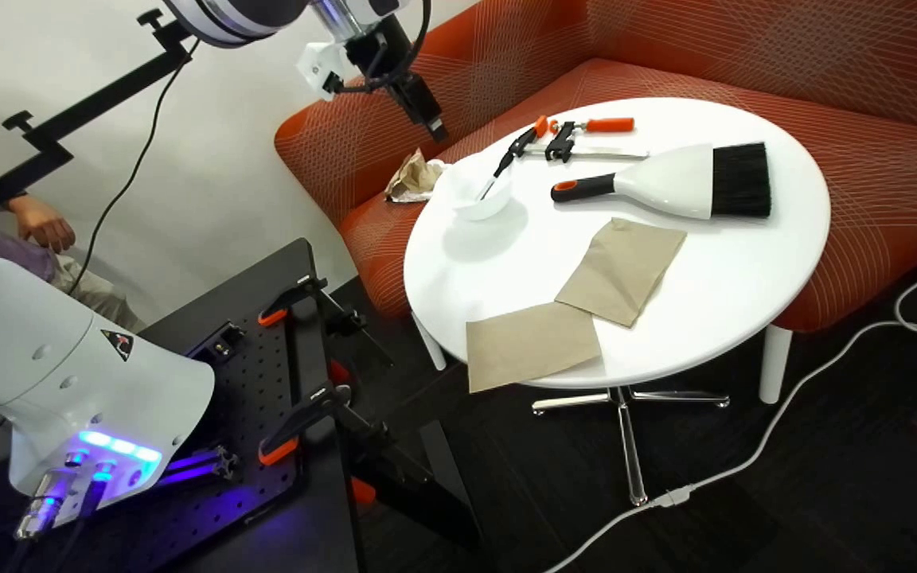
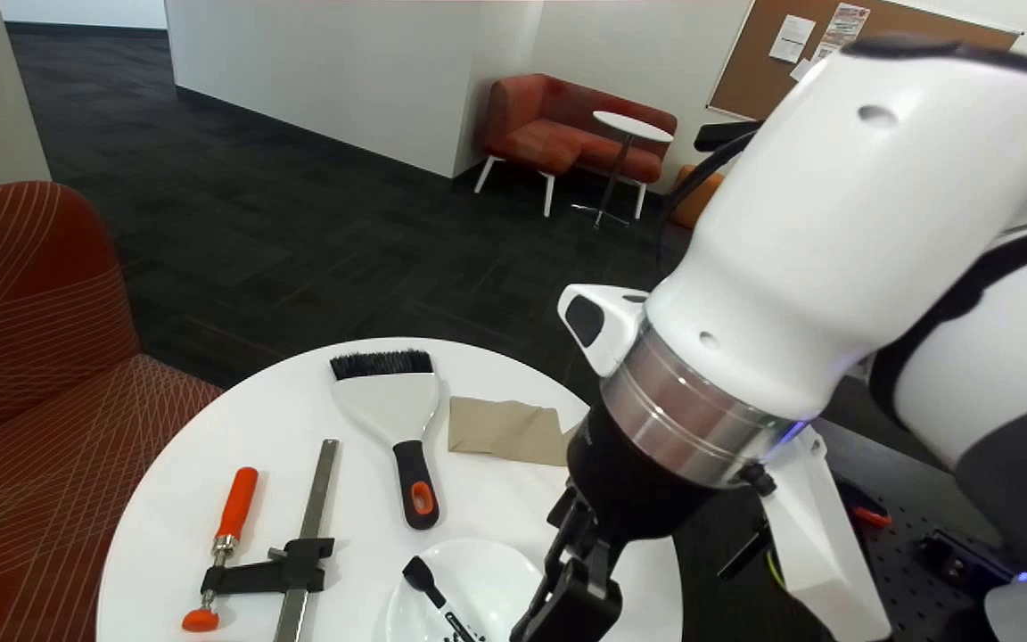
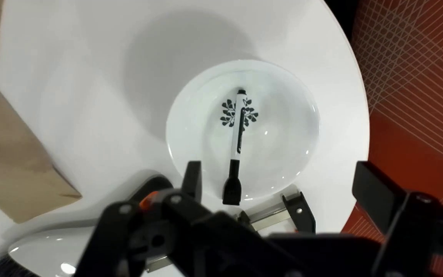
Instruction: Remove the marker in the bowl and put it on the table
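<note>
The marker [image 3: 238, 130], white-bodied with a black wide end, leans in the white bowl [image 3: 283, 115]. Its black end reaches over the rim. The marker shows in both exterior views [image 1: 500, 169] [image 2: 439, 599], as does the bowl [image 1: 481, 209] [image 2: 496, 571]. The bowl stands near the edge of the round white table [image 1: 713, 318]. My gripper [image 3: 277, 173] is open and empty, its fingers wide apart. It is above the bowl, apart from the marker. In an exterior view the gripper [image 1: 435, 131] hangs higher than the tabletop, on the bowl's side.
A clamp with red-orange ends [image 1: 560, 143] lies close beside the bowl. A white brush with black bristles [image 1: 669, 183] lies beyond it. Two brown napkins [image 1: 534, 342] [image 1: 624, 267] lie on the table. An orange-red couch [image 1: 522, 68] curves behind, with crumpled paper [image 1: 412, 179] on it.
</note>
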You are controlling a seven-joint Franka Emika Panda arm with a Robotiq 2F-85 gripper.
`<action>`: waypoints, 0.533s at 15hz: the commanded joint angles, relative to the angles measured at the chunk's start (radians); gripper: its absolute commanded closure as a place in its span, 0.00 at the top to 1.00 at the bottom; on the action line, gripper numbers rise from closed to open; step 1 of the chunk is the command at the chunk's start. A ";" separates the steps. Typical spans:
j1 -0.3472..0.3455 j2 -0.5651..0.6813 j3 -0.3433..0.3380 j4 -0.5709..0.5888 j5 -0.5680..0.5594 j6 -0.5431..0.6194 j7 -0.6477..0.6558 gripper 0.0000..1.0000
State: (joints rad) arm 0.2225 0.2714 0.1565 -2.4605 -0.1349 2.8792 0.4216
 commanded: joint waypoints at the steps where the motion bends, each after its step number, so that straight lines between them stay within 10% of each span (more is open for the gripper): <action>1: 0.050 0.111 -0.049 0.086 0.031 0.037 -0.011 1.00; 8: 0.099 0.240 -0.102 0.197 0.076 0.020 -0.020 0.63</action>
State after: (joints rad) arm 0.2889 0.4655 0.0816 -2.3153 -0.0931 2.8981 0.4190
